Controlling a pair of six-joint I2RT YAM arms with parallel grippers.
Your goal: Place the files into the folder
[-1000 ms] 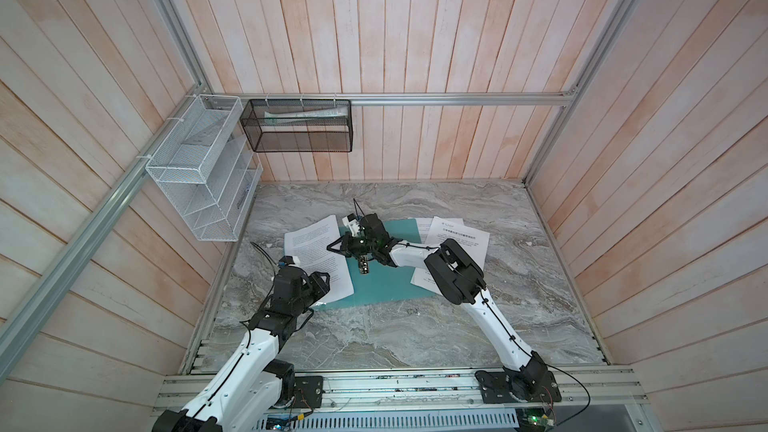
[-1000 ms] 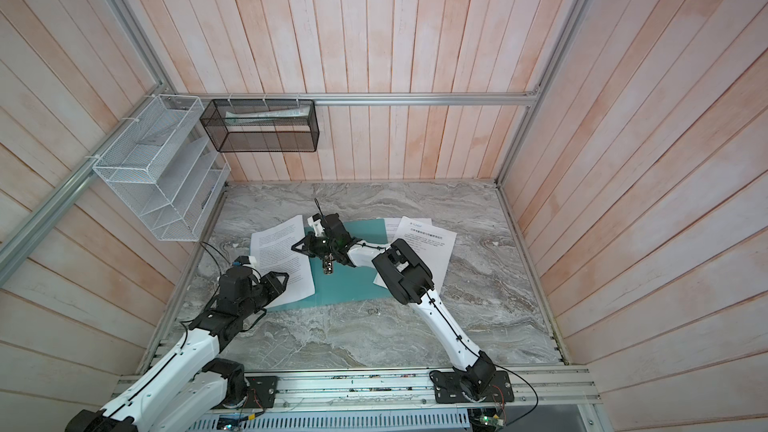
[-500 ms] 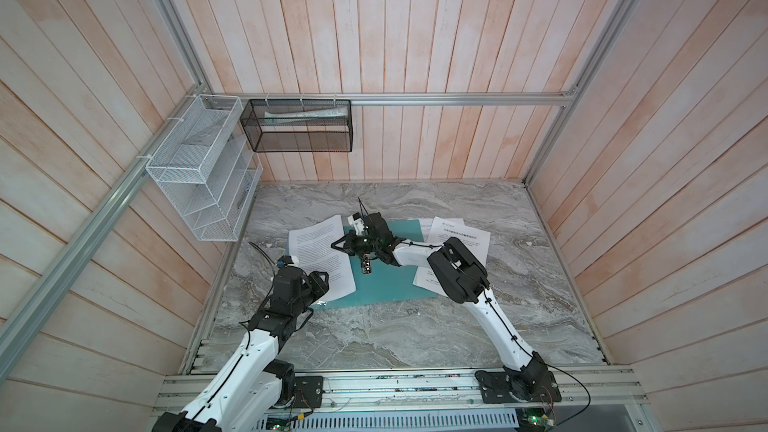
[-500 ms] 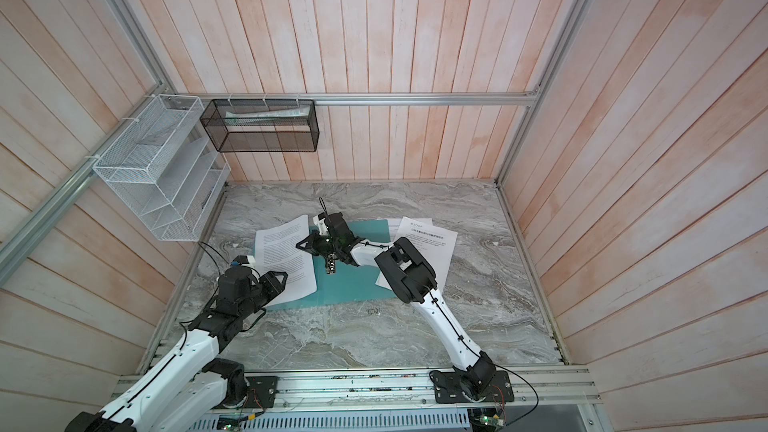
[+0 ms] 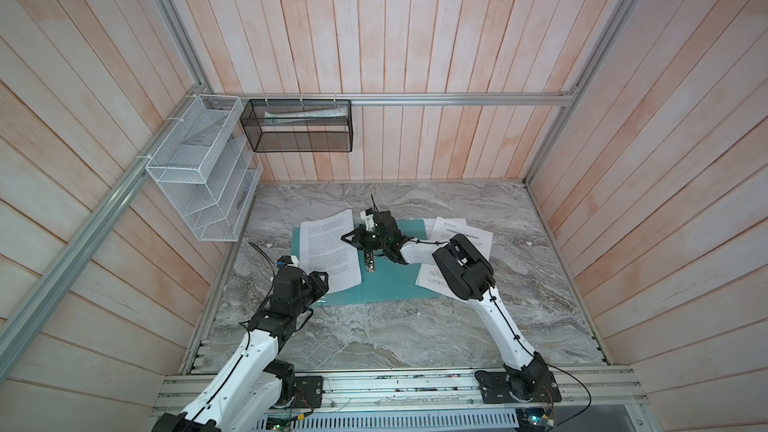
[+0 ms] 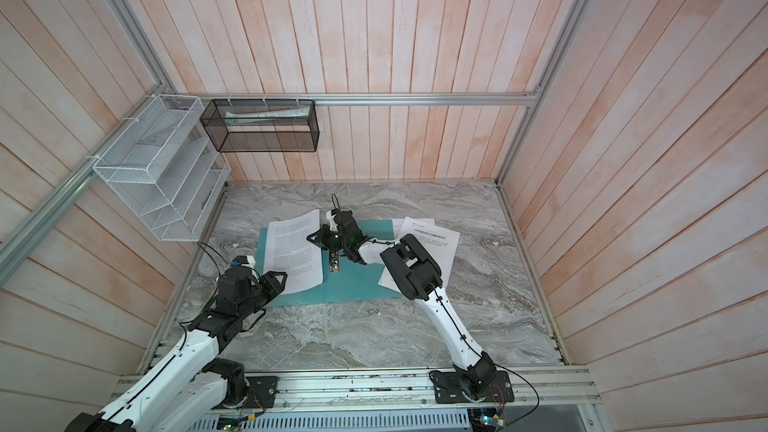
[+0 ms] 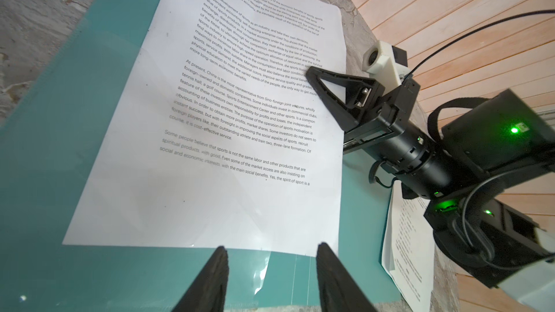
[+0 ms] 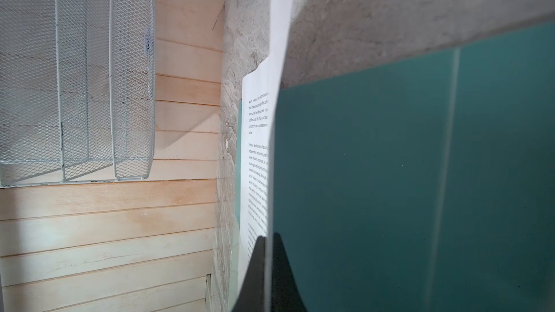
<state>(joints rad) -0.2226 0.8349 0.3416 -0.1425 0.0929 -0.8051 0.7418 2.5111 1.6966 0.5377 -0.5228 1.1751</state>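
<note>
The teal folder (image 5: 390, 284) (image 6: 357, 284) lies open on the marble table, its metal clip (image 5: 369, 261) at the fold. One printed white sheet of the files (image 5: 328, 247) (image 7: 210, 145) rests on the folder's left half. My right gripper (image 5: 344, 238) (image 8: 268, 238) reaches across and is shut on that sheet's right edge, seen edge-on between the fingers. More files (image 5: 461, 234) (image 7: 411, 250) lie to the right, partly under the right arm. My left gripper (image 5: 322, 278) (image 7: 271, 247) hovers open over the folder's near left corner, just short of the sheet's near edge, holding nothing.
A white wire-mesh rack (image 5: 203, 172) hangs on the left wall, and a black mesh basket (image 5: 299, 126) with rolled paper hangs on the back wall. The right forearm (image 5: 461, 268) lies low over the folder's right half. Wooden walls enclose the table on three sides.
The right gripper, with the sheet's edge in it, has shifted slightly to the right. The left gripper has barely moved.
</note>
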